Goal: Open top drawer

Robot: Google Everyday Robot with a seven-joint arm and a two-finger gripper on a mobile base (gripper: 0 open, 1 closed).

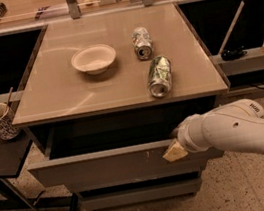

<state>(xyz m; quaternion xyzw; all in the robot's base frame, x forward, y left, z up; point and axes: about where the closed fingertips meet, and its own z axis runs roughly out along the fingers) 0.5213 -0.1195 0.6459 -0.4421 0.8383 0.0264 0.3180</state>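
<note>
The top drawer [107, 167], lower centre under the table [69, 93], is standing well out, tray showing. The pincer [174, 151] is sitting at its front lip, right of centre; whether it is spread or clamped, I cannot tell. Little pulling left, I'd judge.

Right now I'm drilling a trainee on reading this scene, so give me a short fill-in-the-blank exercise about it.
1. The top drawer is not shut but ____.
2. The pincer is at the top edge of that drawer's ____ panel.
3. The near can and the far can both lie on their ____ on the tabletop.

Missing words: open; front; sides.
</note>
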